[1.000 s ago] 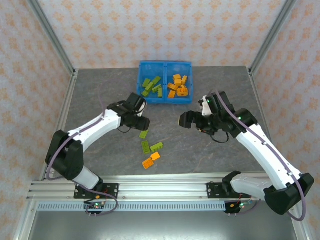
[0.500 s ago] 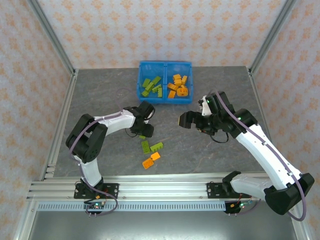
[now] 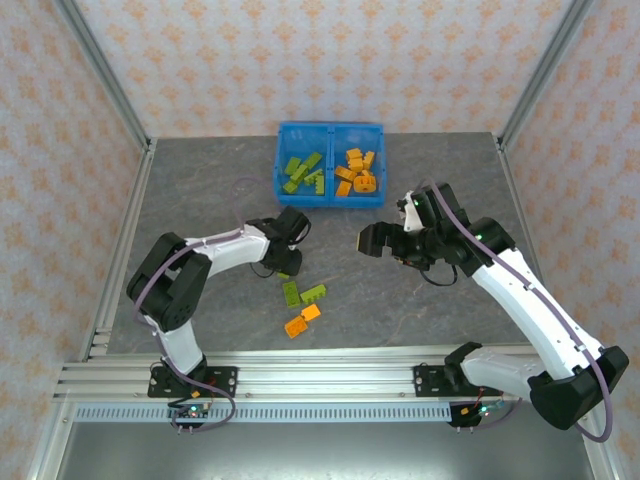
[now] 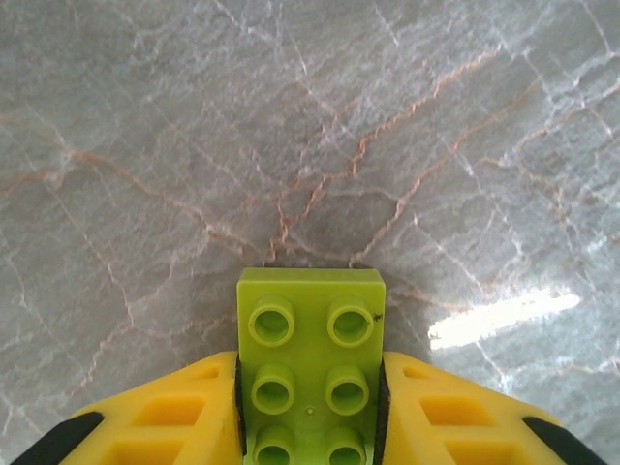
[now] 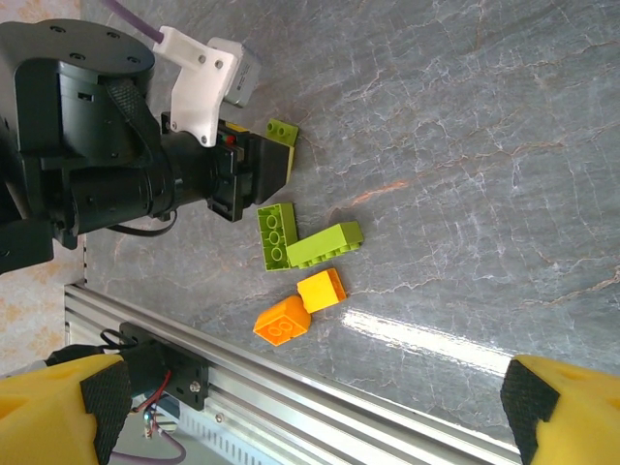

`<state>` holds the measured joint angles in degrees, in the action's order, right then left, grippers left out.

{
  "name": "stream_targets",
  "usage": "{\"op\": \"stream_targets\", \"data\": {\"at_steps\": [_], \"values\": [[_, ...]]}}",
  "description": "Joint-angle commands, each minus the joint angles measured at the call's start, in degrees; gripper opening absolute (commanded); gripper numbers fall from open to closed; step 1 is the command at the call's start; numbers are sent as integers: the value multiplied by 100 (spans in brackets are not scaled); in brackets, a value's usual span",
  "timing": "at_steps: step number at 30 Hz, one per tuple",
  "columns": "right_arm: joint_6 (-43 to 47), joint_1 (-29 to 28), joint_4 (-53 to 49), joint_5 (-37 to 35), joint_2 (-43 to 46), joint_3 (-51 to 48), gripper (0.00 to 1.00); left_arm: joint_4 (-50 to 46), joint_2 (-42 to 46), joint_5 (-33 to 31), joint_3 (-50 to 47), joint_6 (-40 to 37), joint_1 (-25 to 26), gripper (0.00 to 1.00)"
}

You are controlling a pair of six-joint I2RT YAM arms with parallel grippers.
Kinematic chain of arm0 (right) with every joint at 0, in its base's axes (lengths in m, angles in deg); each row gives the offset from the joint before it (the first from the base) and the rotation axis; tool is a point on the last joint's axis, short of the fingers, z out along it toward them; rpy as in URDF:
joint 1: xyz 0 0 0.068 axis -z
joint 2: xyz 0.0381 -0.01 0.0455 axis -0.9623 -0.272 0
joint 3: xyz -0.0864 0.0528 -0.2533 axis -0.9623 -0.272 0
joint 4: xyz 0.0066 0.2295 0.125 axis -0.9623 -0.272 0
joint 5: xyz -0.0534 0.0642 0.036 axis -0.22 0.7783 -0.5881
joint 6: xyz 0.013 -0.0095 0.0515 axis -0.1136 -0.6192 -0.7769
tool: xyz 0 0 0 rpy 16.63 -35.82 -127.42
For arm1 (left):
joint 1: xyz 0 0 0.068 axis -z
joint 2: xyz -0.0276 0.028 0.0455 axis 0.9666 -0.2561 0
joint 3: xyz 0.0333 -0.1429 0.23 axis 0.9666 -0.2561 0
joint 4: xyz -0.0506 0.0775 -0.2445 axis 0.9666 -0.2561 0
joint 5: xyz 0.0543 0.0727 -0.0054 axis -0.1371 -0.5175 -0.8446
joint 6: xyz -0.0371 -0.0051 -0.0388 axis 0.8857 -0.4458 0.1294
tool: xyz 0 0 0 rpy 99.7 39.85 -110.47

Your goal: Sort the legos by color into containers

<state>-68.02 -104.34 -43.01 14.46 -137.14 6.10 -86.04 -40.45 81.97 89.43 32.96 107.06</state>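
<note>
L gripper pinching a green brick, on near side of the blue bin, a bit left of its centre wall.
Yellow fingers press brick's long sides behind the front studs; its front end sticks out fwd, so it may pivot or slip on the lift. Can't tell if it's off the table yet. Belongs in bin's L compartment w/ the greens; release close to centre wall could tip it into orange side. R gripper, jaws spread wide & empty, hangs near-right of bin and could crowd the path. Green pair and orange pair lie loose farther from bin.
</note>
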Motion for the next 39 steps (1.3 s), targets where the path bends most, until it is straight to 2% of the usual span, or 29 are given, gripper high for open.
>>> {"op": "stream_targets", "data": {"at_steps": [1,5,10,15,22,25,28,31,34,36,39], "values": [[-17,-72,51,119,63,-42,99,45,501,39,118,62,36,34],[-84,-89,147,176,146,-24,99,-33,686,-165,709,-63,-11,35],[-160,-82,168,97,248,-15,99,-320,164,-226,2032,-373,-413,35],[-238,-81,156,11,377,-67,100,-509,-1067,-70,3830,-437,-879,35],[-253,-82,69,-86,529,-68,99,-1312,-3008,-147,6755,-567,-1123,37],[-266,-83,61,-114,539,-51,99,-1803,-3780,-102,8015,-530,-1168,42],[-297,-86,54,-137,539,-24,99,-2097,-4174,-31,8890,-517,-1182,54],[-285,-88,39,-141,523,-6,99,-2087,-4030,55,9007,-510,-1177,61],[-238,-82,15,-180,470,11,99,-2163,-3612,165,8829,-547,-1169,61],[-183,-101,-8,-249,417,-4,99,-2130,-3120,337,8418,-611,-1147,61],[-116,-169,-43,-393,278,-72,100,-1612,-1843,691,6879,-763,-1069,61]]}}
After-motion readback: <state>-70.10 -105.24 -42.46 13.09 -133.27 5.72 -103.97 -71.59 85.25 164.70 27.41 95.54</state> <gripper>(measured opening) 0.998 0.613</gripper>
